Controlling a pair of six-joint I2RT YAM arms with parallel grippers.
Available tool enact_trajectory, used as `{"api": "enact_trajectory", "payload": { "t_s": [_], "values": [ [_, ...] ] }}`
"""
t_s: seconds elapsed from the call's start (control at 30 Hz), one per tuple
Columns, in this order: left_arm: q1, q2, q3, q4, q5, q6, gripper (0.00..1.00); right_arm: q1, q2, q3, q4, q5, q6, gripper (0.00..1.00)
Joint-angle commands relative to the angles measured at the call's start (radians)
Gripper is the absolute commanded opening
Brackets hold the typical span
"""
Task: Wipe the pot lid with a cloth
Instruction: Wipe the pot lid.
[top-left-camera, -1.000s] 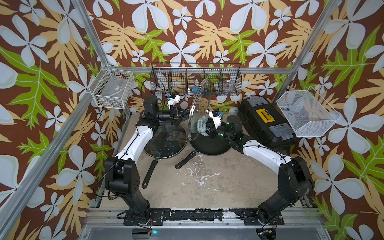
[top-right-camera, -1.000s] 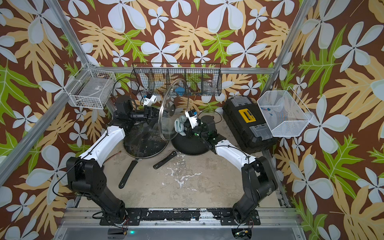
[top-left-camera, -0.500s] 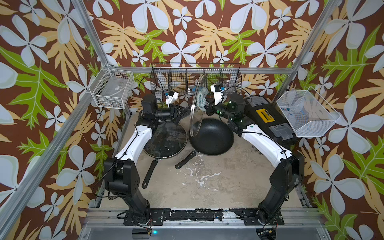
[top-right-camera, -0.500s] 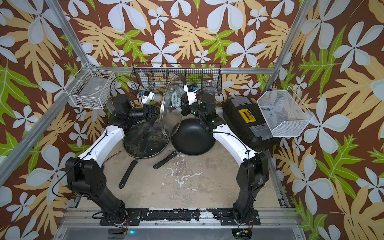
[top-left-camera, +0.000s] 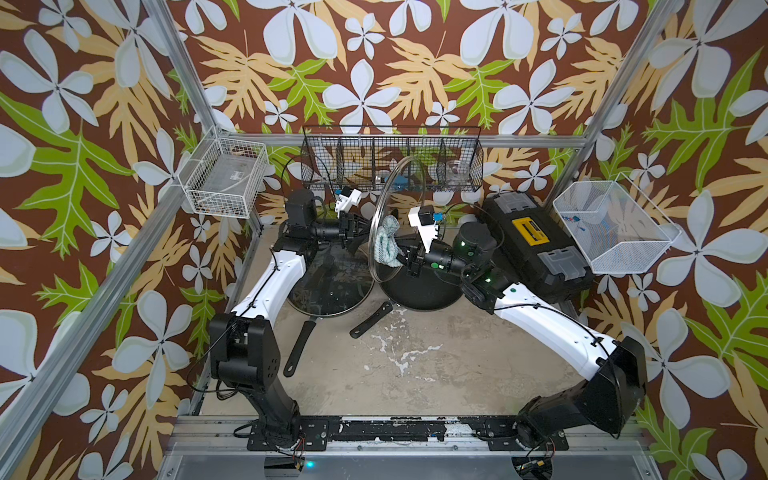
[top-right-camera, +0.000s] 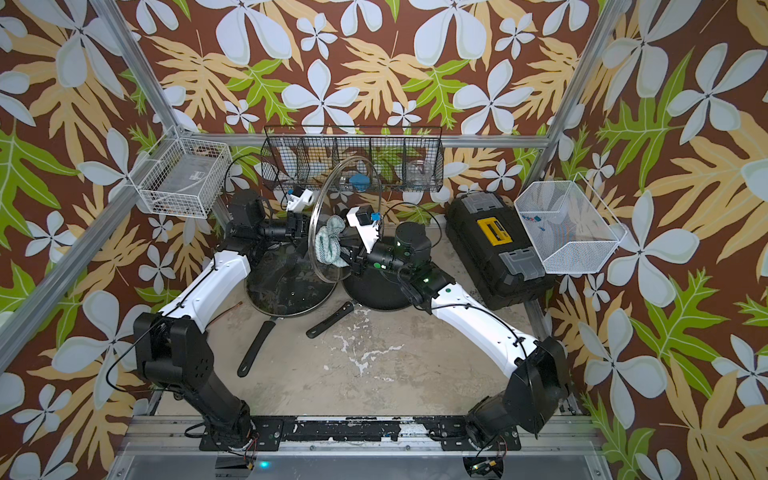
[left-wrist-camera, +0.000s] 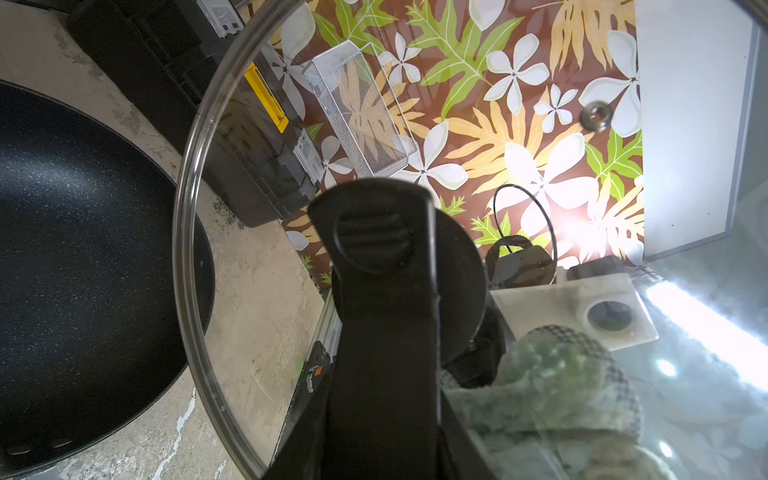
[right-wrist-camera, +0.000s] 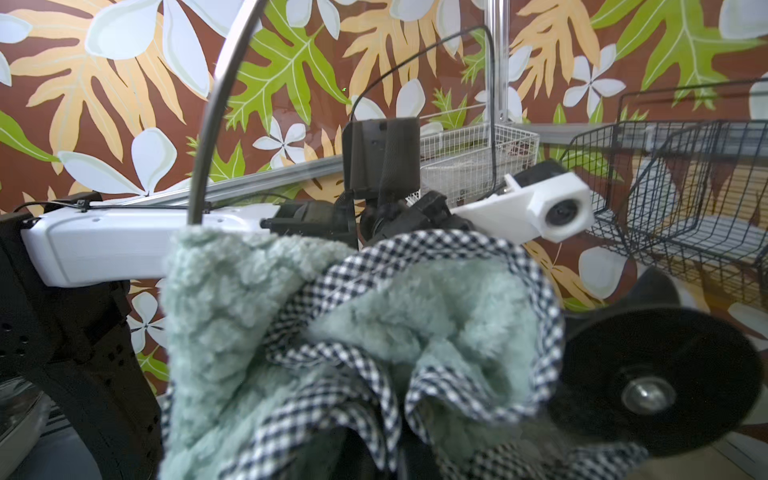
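Note:
The pot lid, a round clear glass disc, stands on edge above the pans. My left gripper is shut on its black handle from the lid's left side. The cloth, pale teal with a checked hem, is bunched against the lid's right face. My right gripper is shut on it. In the right wrist view the cloth hides the jaws. Through the glass the cloth shows in the left wrist view.
Under the lid a black pan lies right-side up, and a second glass lid rests on a frying pan with a long handle. The black pan has a black handle. Black toolbox at right; wire baskets on the walls.
My right gripper carried the cloth up the lid's face and is now about level with its handle. The left gripper kept hold of the lid.

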Motion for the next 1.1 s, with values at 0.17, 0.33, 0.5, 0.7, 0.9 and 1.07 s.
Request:
{"api": "enact_trajectory", "payload": {
  "t_s": [0.17, 0.33, 0.5, 0.7, 0.9, 1.07],
  "values": [
    [0.0, -0.004, 0.025, 0.135, 0.014, -0.049, 0.0, -0.04, 0.0, -0.159, -0.067, 0.206, -0.002, 0.0],
    [0.003, -0.011, 0.02, 0.136, 0.012, -0.041, 0.0, -0.096, 0.011, -0.087, -0.104, 0.253, -0.014, 0.0],
    [0.009, -0.016, 0.042, 0.043, -0.033, 0.065, 0.0, -0.14, -0.026, -0.026, -0.143, 0.286, -0.047, 0.0],
    [0.011, -0.017, 0.164, -0.322, -0.175, 0.438, 0.0, -0.184, -0.105, -0.021, -0.199, 0.31, -0.079, 0.0],
    [0.009, -0.054, 0.171, -0.486, -0.365, 0.677, 0.0, -0.219, -0.183, -0.012, -0.266, 0.35, -0.109, 0.0],
    [0.009, -0.104, 0.122, -0.558, -0.529, 0.88, 0.0, -0.243, -0.235, 0.011, -0.326, 0.382, -0.146, 0.0]
  ]
}}
